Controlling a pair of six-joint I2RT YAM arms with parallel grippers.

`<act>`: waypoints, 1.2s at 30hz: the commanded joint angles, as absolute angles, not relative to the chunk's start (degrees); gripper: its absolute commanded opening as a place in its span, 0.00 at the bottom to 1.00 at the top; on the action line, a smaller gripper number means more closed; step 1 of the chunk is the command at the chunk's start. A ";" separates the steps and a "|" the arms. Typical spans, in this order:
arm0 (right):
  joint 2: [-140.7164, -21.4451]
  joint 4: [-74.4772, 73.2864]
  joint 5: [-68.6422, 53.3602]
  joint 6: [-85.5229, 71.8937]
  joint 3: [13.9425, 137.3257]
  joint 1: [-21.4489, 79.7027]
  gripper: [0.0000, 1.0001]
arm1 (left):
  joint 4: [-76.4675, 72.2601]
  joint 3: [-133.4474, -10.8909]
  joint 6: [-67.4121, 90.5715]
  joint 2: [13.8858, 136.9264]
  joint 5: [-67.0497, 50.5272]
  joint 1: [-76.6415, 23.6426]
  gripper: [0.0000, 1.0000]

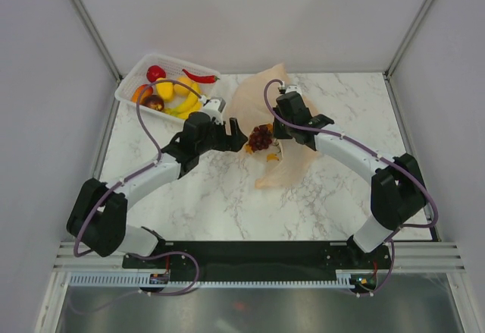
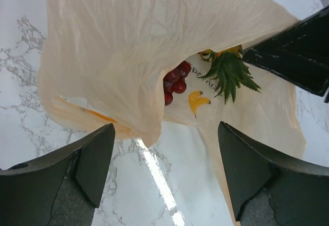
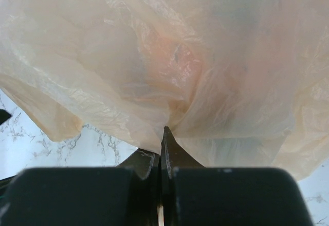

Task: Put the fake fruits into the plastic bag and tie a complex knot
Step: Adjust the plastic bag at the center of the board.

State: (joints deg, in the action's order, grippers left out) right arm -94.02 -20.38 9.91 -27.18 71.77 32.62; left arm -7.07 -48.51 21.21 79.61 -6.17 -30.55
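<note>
The plastic bag [image 1: 256,90] lies crumpled at the centre of the top view, between the two arms. The right gripper [image 3: 163,146] is clamped on a fold of its thin film. Its fingers meet tight in the lower middle of the right wrist view, and peach plastic fills the rest of that frame.

The left gripper [image 2: 165,133] stands with its fingers wide apart, holding nothing, just short of the bag's open mouth. Inside the mouth, at mid-frame in the left wrist view, sit the dark red grapes [image 2: 175,82]. To their right the green leaves of the pineapple [image 2: 229,74] poke out beside a black part of the right arm in the upper right corner. A loose flap of the bag hangs down over the opening, partly covering the grapes.

In the upper left of the top view a white lattice basket [image 1: 203,67] holds the red apple [image 1: 155,73], red chili [image 1: 198,77], yellow bananas [image 1: 186,104] and dark plum [image 1: 154,103].

All of it rests on a white marble-patterned table [image 1: 204,196], enclosed by pale grey walls [image 1: 250,14] with metal corner posts [image 1: 89,18].
</note>
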 commanded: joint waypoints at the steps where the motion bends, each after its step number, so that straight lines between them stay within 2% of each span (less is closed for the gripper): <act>1: -93.43 -19.78 9.23 -26.72 72.86 32.52 0.00 | -9.84 -49.39 22.58 83.14 -7.39 -31.64 0.88; 9: -93.69 -19.78 8.35 -26.63 72.86 32.52 0.00 | -13.27 -53.08 21.89 92.09 -6.24 -32.69 0.86; 11: -93.95 -19.77 8.26 -26.63 72.95 32.61 0.00 | -13.71 -54.05 21.62 93.51 -7.29 -32.78 0.75; 12: -93.96 -19.78 8.17 -26.63 72.95 32.52 0.00 | -13.80 -54.31 21.53 94.30 -8.16 -32.78 0.65; 13: -94.04 -19.78 8.35 -26.63 72.95 32.52 0.00 | -13.89 -54.58 21.01 94.57 -9.83 -32.78 0.35; 16: -93.96 -19.86 8.44 -26.46 72.77 32.43 0.00 | -13.71 -54.41 20.57 93.52 -10.72 -32.78 0.02; 19: -93.87 -20.65 9.31 -26.19 72.68 32.34 0.00 | -10.03 -54.40 19.43 90.45 -10.81 -32.78 0.02; 22: -93.60 -23.46 15.27 -25.05 73.83 33.31 0.00 | -1.69 -56.86 18.20 86.85 -11.07 -32.35 0.02; 28: -93.95 -25.49 16.97 -24.34 76.11 33.84 0.00 | 8.61 -63.80 18.98 82.80 -26.43 -26.55 0.02; 32: -93.69 -26.45 16.70 -24.08 77.43 33.84 0.00 | 13.44 -68.80 18.19 80.78 -28.65 -25.66 0.02; 36: -91.67 -31.45 21.61 -23.56 81.03 35.59 0.00 | 14.77 -72.59 20.64 80.15 -30.93 -24.61 0.02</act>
